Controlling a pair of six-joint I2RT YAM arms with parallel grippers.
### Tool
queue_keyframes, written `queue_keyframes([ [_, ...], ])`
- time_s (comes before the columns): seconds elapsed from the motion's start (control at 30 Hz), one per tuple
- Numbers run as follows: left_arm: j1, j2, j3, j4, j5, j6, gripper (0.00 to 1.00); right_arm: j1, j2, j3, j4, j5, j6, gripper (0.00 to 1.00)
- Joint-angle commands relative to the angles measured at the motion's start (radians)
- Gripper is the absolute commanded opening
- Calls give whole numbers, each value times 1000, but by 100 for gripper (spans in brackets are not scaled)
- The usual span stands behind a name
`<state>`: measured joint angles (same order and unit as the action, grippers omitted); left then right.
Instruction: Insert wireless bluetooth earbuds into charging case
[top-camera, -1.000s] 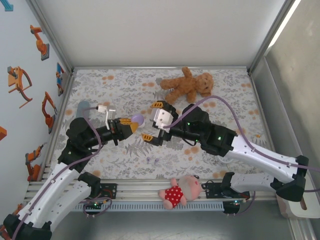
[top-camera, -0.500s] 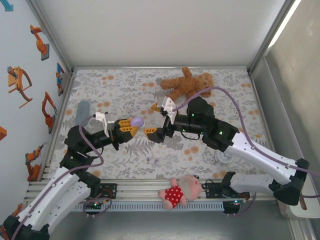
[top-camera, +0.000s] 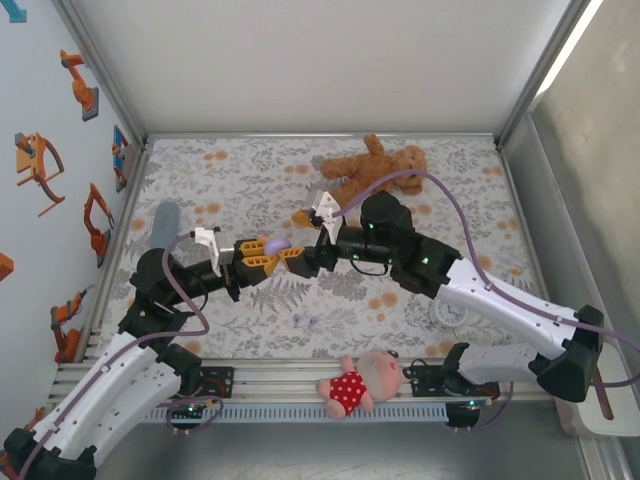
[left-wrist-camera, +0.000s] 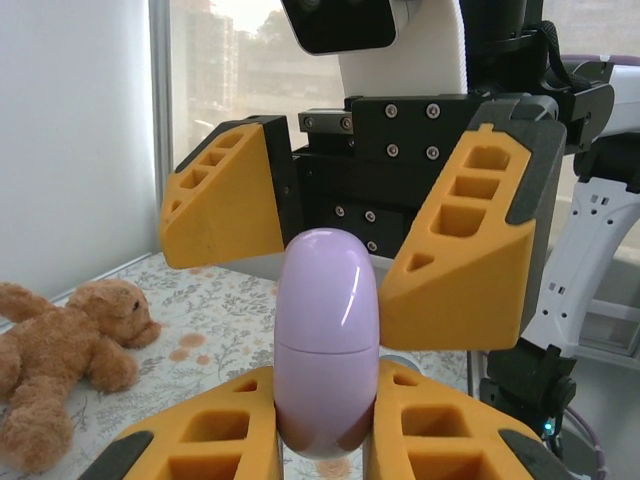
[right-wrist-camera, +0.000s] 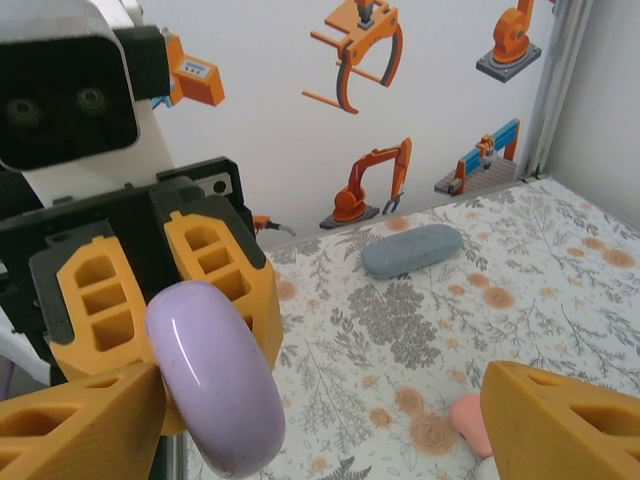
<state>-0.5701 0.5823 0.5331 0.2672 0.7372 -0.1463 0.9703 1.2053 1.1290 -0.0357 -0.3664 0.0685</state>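
Item: lilac charging case, clenched in my left pincer above the bench. My right pincer: released, jaws spread either side. Tiny lilac earbuds: on bench, front.

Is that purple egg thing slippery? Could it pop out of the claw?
Probably slippery: the case is glossy, with a bright glint. Being rounded, it might squirt from the left claw, or roll if dropped. It looks hard, not squishy.
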Motion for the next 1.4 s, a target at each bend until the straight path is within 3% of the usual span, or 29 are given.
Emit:
queue_keyframes([
  [0.0,-8,-3,31,-2,30,36,2,-18,0,31,61,4,37,80],
  [0.83,-12,-11,25,-32,20,40,1,-48,-61,55,12,19,57,79],
  [1.17,-12,-59,24,-101,4,54,1,-72,-97,60,-136,106,115,80],
  [1.37,-13,-108,42,-170,1,64,1,-133,-59,22,-223,80,230,74],
])
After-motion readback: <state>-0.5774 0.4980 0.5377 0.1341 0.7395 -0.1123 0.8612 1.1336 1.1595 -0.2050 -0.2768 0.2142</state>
